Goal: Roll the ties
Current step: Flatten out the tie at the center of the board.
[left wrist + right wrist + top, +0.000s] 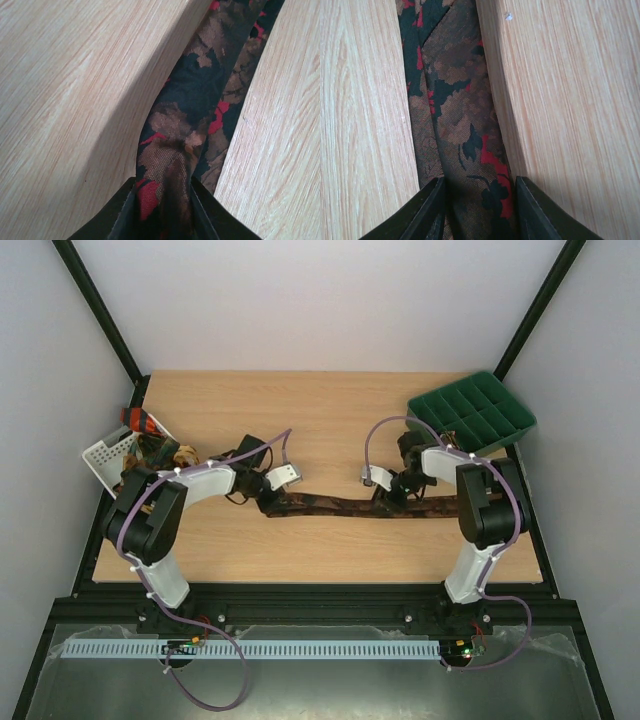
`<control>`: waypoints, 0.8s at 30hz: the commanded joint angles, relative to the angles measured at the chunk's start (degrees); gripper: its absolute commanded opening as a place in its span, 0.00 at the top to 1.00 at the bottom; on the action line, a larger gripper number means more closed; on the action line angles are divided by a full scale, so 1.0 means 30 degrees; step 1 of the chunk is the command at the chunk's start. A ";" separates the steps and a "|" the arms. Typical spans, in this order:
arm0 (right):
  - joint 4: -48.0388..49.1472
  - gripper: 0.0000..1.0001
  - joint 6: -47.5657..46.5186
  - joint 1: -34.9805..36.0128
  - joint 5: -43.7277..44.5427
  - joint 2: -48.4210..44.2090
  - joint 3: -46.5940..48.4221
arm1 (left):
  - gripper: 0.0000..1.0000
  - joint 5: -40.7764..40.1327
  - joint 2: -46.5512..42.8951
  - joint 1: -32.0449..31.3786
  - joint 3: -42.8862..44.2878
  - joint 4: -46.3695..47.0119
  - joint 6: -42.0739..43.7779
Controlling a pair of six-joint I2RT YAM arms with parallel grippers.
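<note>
- The tie (pixel 340 506) is laid flat on the counter (pixel 300 420), its bunched end clenched in the left gripper (pixel 162 187).
- It is straddled by the right gripper (pixel 480 187); a grasp cannot be told.
- It is judged limp, light and slippery, and best pinched at an end.

You are looking at the tie (pixel 335 506) lying left to right across the near half of the table (pixel 330 420), in front of both arm bases. Your left gripper (pixel 270 502) is sitting on its left end, with the cloth bunching between the fingers. Your right gripper (pixel 388 502) is standing over it further right, with the tie lying flat between the fingers. The basket (pixel 103 455) is resting at the table's left edge, with other ties (pixel 160 448) lying in it. The compartment tray (pixel 505 440) is sitting at the far right corner, behind the right gripper.
</note>
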 commanded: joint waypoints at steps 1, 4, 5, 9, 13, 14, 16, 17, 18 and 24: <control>-0.1762 0.60 -0.0352 0.0084 0.1034 -0.0343 -0.1043 | 0.71 -0.0282 -0.0333 0.0085 -0.0327 -0.1054 0.1004; -0.1469 0.60 -0.0430 0.0073 0.1188 -0.0945 -0.1777 | 0.60 0.0154 -0.0284 0.0085 -0.0311 -0.2452 0.2592; -0.1439 0.59 -0.0439 0.0060 0.1218 -0.1134 -0.1954 | 0.55 0.0169 -0.0430 0.0085 -0.0419 -0.2663 0.2950; -0.1262 0.58 -0.0461 0.0059 0.1587 -0.1597 -0.2532 | 0.37 0.0186 -0.0837 0.0086 -0.0657 -0.3000 0.3607; -0.1058 0.57 -0.0547 -0.0005 0.2263 -0.1824 -0.3186 | 0.32 -0.0508 -0.0912 -0.0117 -0.0919 -0.2341 0.3642; -0.1010 0.58 -0.0574 -0.0127 0.2422 -0.1844 -0.3338 | 0.32 -0.0639 -0.0889 -0.0270 -0.1029 -0.2296 0.3825; -0.0962 0.58 -0.0625 -0.0416 0.2667 -0.1881 -0.3578 | 0.33 -0.0954 -0.0817 -0.0604 -0.1230 -0.2216 0.4156; -0.0958 0.58 -0.0675 -0.0735 0.2736 -0.1833 -0.3618 | 0.34 -0.1182 -0.0760 -0.0766 -0.1358 -0.2080 0.4259; -0.0921 0.58 -0.0711 -0.1037 0.2777 -0.1776 -0.3630 | 0.35 -0.1339 -0.0698 -0.0922 -0.1462 -0.1840 0.4275; -0.0623 0.58 -0.0992 -0.2752 0.3256 -0.1309 -0.3433 | 0.42 -0.1990 0.0313 -0.1558 -0.0710 -0.0503 0.3398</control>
